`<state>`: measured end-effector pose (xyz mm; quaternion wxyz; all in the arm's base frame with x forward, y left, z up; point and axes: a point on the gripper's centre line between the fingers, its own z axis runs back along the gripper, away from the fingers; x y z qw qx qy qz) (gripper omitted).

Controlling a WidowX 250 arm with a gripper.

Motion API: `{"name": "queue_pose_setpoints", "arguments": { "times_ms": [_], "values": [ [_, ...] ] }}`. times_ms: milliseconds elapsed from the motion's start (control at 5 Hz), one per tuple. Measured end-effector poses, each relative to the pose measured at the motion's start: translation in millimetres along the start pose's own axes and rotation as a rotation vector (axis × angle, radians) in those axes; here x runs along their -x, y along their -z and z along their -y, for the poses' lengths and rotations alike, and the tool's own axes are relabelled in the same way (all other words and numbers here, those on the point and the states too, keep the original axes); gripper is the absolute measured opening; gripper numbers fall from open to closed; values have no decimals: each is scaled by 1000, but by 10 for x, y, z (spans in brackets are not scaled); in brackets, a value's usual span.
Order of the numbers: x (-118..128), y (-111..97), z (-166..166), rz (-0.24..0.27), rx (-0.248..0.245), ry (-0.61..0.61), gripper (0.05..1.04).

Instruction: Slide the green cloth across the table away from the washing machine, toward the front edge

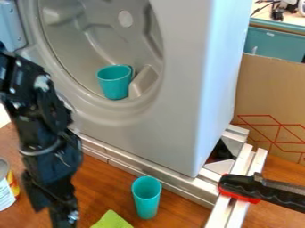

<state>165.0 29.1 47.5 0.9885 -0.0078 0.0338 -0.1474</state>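
Note:
At the left of the camera view, the black gripper point(55, 196) hangs down over the wooden table, low near the bottom edge. It is between a can point(7, 186) at the left edge and a teal cup point(146, 196) standing upright on the table. A bit of green cloth point(112, 220) lies at the bottom edge, between the gripper and that cup. Another teal cup point(115, 82) stands inside the round opening of the grey machine point(173, 129). Whether the gripper holds anything is unclear.
Metal rails point(155, 173) run along the machine's base, with more rails point(241, 178) jutting forward at the right. A black-handled tool with red trim point(253, 188) crosses them. A cardboard sheet point(271, 98) stands behind at the right.

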Motion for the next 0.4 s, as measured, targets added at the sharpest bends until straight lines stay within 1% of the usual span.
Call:
{"name": "queue_pose_setpoints", "arguments": {
  "times_ms": [200,400],
  "values": [
    [114,-130,-417,-30,-51,-17,1000],
    [218,-228,-687,-1,-23,-37,1000]
  ]
}}
